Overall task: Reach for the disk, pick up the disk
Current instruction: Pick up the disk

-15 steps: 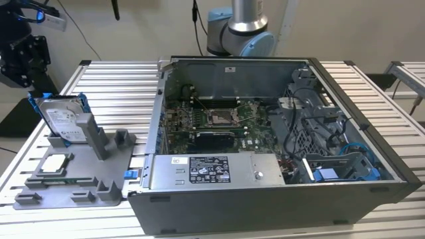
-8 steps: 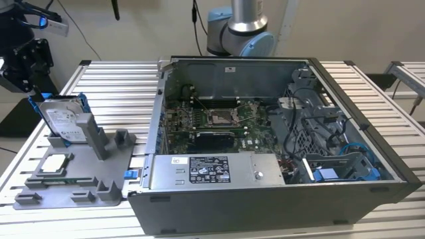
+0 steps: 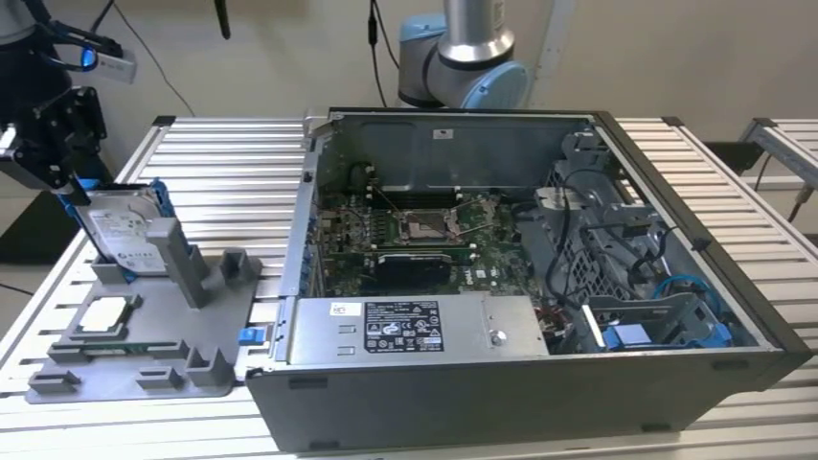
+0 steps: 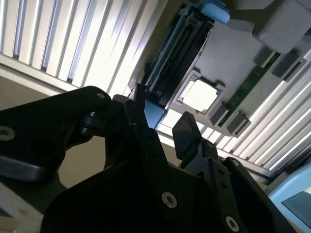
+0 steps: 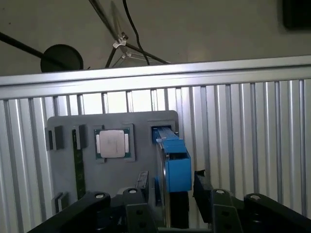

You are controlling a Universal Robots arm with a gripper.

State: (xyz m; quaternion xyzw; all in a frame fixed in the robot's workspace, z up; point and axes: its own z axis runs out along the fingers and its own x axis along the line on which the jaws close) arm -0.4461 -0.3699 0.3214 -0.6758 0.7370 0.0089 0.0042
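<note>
silver flat disk (image 3: 122, 230), blue-railed, upright between spread fingers (image 5: 203, 187) of black gripper (image 5: 171, 178).

**Surface Materials and Finishes**

The disk (image 3: 124, 233) has a silver metal face with a dull sheen, a white paper-like label and smooth blue plastic rails. The gripper (image 5: 171, 187) is black with a matt finish; its screw heads are bright metal. The fixture tray (image 3: 141, 359), at the exterior view's left, is matt grey plastic. The chip (image 3: 105, 316) has a satin silver metal lid. The table (image 3: 217, 172) is ribbed bare metal, reflective. The computer case (image 3: 511, 402) is dark grey painted metal. The power supply box (image 3: 505, 326) is bare silver sheet metal.
</note>
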